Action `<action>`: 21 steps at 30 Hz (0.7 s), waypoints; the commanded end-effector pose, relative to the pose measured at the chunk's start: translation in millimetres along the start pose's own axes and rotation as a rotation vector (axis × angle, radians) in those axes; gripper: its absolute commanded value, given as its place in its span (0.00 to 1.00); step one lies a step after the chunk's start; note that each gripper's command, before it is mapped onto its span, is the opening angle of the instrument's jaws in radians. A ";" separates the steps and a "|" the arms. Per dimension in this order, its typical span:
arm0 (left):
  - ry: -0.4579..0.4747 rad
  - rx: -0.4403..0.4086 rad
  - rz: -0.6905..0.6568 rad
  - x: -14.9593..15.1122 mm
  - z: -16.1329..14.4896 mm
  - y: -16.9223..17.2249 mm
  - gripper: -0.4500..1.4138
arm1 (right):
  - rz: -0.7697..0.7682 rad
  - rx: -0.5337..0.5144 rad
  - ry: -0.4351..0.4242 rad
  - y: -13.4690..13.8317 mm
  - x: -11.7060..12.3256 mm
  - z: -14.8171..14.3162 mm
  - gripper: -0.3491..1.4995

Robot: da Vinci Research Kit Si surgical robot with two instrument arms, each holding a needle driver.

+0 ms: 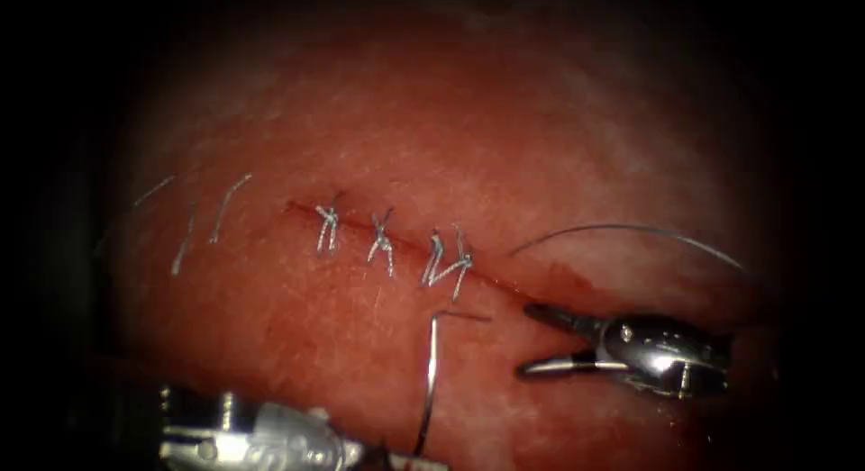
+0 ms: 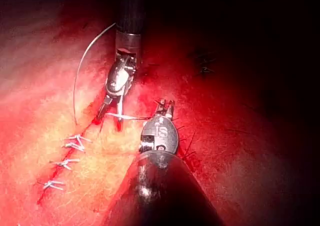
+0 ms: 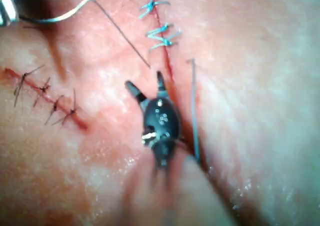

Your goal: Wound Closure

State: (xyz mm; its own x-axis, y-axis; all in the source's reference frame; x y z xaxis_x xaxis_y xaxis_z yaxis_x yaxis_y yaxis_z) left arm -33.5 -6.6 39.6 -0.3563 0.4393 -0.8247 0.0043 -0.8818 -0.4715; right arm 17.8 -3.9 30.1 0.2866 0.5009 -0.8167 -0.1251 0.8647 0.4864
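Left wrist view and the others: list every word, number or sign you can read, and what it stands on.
"IS", uncertain: a blurred mark on the body of the left tool.
No other text.
The left tool holds the needle near one end, out of the tissue; the right tool is open, holding nothing.

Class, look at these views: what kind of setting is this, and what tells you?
Likely a surgical-robot practice bench: pork-belly tissue with a partly stitched cut, the open right tool beside it, and the left tool holding a curved needle clear of the tissue.
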 end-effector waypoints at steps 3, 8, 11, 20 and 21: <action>0.001 -0.007 -0.003 -0.3 0.8 1.5 0.00 | -0.038 -0.008 0.000 -0.9 -0.4 2.4 0.80; 0.001 -0.005 -0.003 -0.3 0.9 1.6 0.00 | -0.067 -0.025 -0.002 -0.9 -0.3 3.6 0.76; 0.000 -0.005 -0.004 -0.2 0.9 1.6 0.00 | -0.071 -0.042 -0.014 -0.5 -0.9 3.8 0.74; 0.001 -0.005 0.003 0.6 1.1 2.4 0.00 | -0.091 -0.062 -0.086 0.7 -3.2 4.7 0.44; 0.001 -0.004 0.008 0.7 1.0 2.5 0.00 | -0.100 -0.058 -0.094 0.6 -3.5 4.9 0.32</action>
State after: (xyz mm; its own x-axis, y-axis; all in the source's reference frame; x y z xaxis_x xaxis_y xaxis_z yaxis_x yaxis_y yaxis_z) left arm -34.4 -7.5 37.5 -0.3547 0.4289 -0.8308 0.0101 -0.8868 -0.4621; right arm 20.6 -4.0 34.4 0.3953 0.4045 -0.8247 -0.1466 0.9141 0.3780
